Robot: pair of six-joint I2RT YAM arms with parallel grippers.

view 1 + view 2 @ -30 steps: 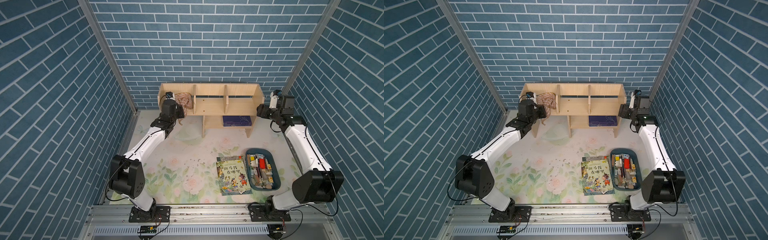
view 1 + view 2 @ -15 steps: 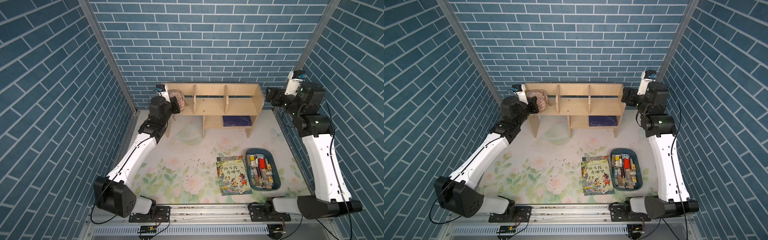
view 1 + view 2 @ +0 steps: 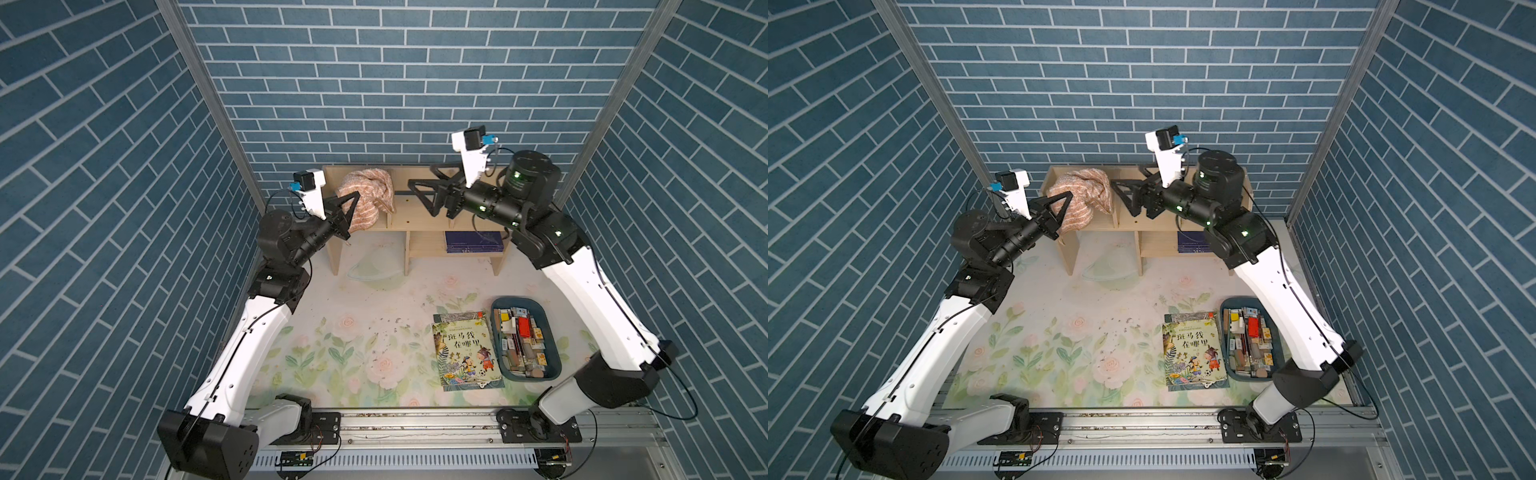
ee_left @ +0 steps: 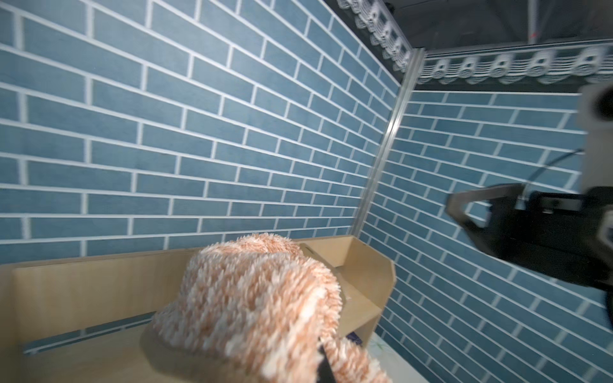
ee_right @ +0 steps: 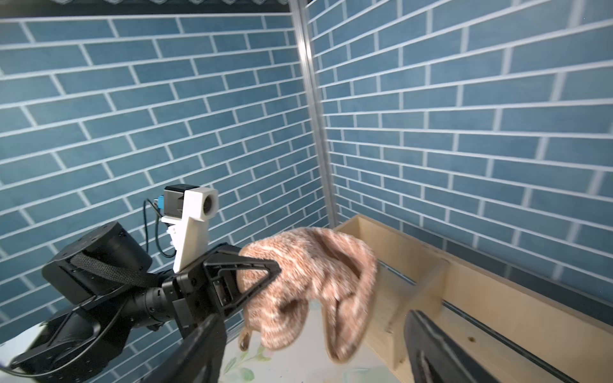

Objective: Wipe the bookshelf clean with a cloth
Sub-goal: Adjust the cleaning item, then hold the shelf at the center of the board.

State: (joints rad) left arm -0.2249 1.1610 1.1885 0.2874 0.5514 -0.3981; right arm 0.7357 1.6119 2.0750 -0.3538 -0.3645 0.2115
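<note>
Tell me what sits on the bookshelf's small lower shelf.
A dark blue book lies flat on the bookshelf's lower shelf. The right arm covers one end, so anything beyond is hidden.

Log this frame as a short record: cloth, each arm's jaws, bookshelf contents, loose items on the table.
cloth: bunched over the bookshelf's end compartment, left arm's side
left gripper: jaws shut on the cloth
right gripper: jaws open, empty, above the upper shelf
lower shelf: dark blue book
table: picture book beside blue tray of small items
</note>
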